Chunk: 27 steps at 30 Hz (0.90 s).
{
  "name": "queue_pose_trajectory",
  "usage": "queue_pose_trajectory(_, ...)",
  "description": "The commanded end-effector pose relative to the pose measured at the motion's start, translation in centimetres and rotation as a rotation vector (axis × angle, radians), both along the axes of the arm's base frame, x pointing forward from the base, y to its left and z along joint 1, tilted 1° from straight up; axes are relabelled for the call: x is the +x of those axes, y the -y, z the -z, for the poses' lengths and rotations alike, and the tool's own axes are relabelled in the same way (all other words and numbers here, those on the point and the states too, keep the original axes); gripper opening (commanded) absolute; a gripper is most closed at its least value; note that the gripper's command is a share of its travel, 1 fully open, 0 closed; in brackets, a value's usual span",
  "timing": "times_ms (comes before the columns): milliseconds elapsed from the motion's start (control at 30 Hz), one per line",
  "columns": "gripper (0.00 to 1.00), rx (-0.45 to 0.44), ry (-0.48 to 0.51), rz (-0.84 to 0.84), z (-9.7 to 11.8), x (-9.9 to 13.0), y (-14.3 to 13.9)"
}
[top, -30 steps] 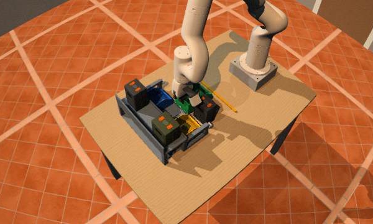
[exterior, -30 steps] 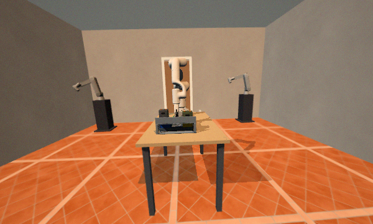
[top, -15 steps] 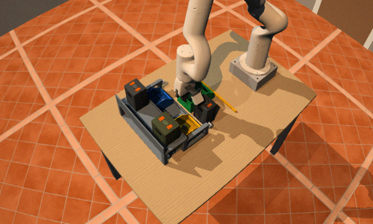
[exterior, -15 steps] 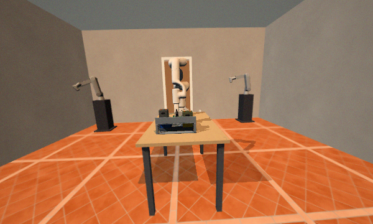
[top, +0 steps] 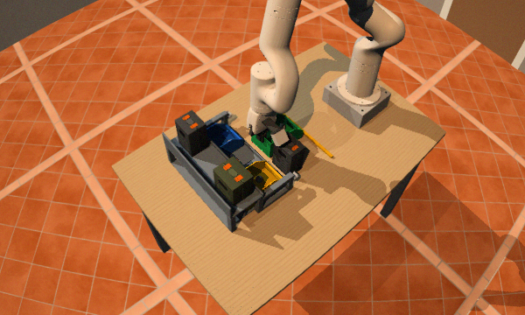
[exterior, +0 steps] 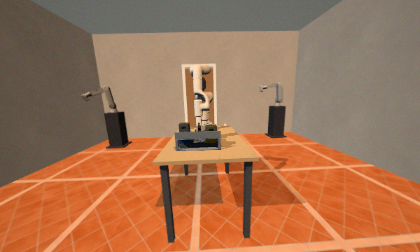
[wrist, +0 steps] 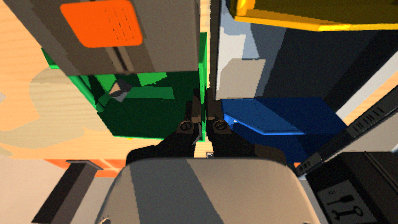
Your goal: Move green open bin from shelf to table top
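The green bin (top: 262, 146) (wrist: 145, 120) is off the shelf, between the shelf's front edge and a yellow rod. A small grey-brown part (wrist: 120, 91) shows inside it. My gripper (wrist: 203, 99) is shut on the bin's shelf-side wall, which runs between the fingertips in the wrist view. Whether the base touches the table is hidden. The blue bin (top: 227, 137) (wrist: 285, 112) and the yellow bin (top: 271, 173) (wrist: 310, 21) sit in the grey shelf (top: 201, 183) (exterior: 197, 135), open fronts towards the arm's base.
A dark box (top: 290, 158) (wrist: 167, 45) with orange latches stands close against the green bin and covers part of it. Another dark box (top: 192, 135) and an olive box (top: 233, 183) stand on the shelf. The yellow rod (top: 319, 144) lies on the table (top: 210, 262).
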State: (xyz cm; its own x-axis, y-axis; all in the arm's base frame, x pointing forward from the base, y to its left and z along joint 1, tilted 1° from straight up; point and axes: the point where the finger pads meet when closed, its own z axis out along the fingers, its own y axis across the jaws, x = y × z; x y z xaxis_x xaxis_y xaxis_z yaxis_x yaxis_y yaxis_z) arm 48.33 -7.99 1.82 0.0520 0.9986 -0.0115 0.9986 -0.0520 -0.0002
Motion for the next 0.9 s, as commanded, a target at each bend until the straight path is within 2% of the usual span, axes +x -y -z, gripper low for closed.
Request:
queue_pose_trajectory(0, 0.00, 0.000, 0.002, 0.000, -0.1, -0.1, 0.0)
queue_pose_trajectory(867, 0.00, 0.000, 0.002, 0.000, 1.0, 0.0, 0.0)
